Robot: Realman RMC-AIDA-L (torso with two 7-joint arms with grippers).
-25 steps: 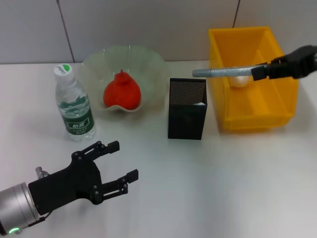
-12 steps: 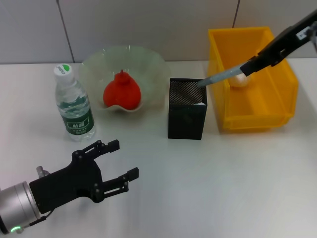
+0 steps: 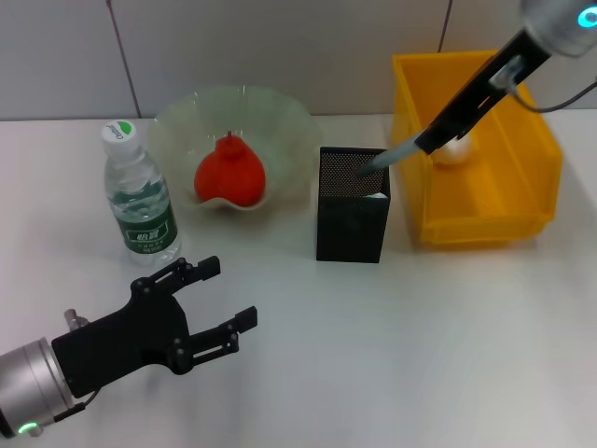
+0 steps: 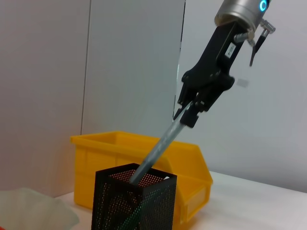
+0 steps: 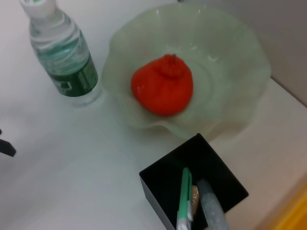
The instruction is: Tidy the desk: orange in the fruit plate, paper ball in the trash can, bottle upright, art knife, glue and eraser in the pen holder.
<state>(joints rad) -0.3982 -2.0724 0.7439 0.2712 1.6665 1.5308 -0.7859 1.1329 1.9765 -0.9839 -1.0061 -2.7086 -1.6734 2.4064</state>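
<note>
My right gripper [image 3: 425, 144] is shut on a long grey stick [image 3: 386, 157], either the art knife or the glue; I cannot tell which. It slants down, and its tip is inside the black mesh pen holder [image 3: 352, 222]. The right wrist view shows the holder [image 5: 160, 189] containing a green tool [image 5: 184, 196], a small tan piece and the grey stick [image 5: 211, 211]. The orange [image 3: 229, 174] lies in the fruit plate [image 3: 280, 117]. The bottle [image 3: 140, 201] stands upright. The paper ball [image 3: 455, 151] is in the yellow trash can [image 3: 485, 222]. My left gripper [image 3: 229, 291] rests open near the front left.
A grey wall runs close behind the table. The trash can stands right beside the pen holder, and the fruit plate is just left of it. White tabletop lies in front of the holder and to its right.
My right gripper tipped from a slant over the trash can to a steeper one, and the grey stick's tip went down into the pen holder. The left arm barely shifted.
</note>
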